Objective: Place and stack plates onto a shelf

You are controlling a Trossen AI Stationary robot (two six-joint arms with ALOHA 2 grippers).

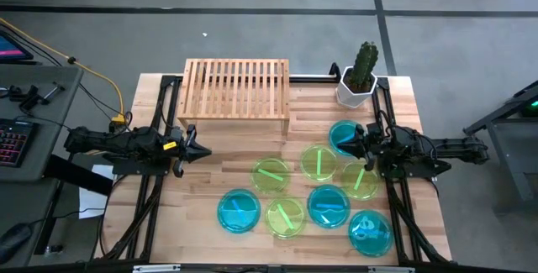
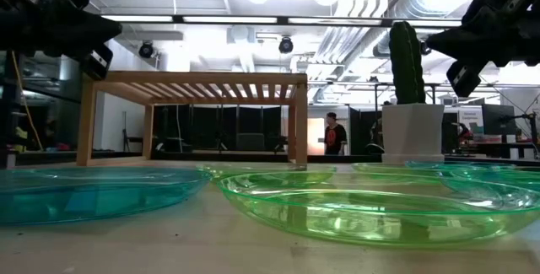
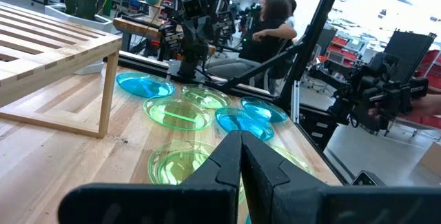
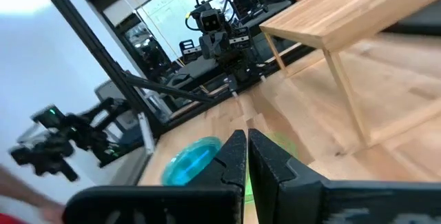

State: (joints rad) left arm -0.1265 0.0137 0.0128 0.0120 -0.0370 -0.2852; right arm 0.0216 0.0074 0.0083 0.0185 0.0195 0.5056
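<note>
Eight plates lie flat on the tabletop in front of and to the right of the shelf (image 1: 237,88): cyan ones (image 1: 343,134), (image 1: 328,204), (image 1: 239,210), (image 1: 370,231) and yellow-green ones (image 1: 319,162), (image 1: 271,175), (image 1: 360,181), (image 1: 284,217). The bamboo shelf stands on its side legs at the far edge with nothing on its slats. My left gripper (image 1: 204,149) (image 3: 241,145) is shut and hovers left of the plates. My right gripper (image 1: 356,144) (image 4: 247,145) is shut, raised beside the far-right cyan plate (image 4: 193,160).
A cactus in a white pot (image 1: 357,76) stands at the table's far right corner, right of the shelf. Bare wood lies between the left gripper and the plates and in front of the shelf. People sit in the room beyond the table.
</note>
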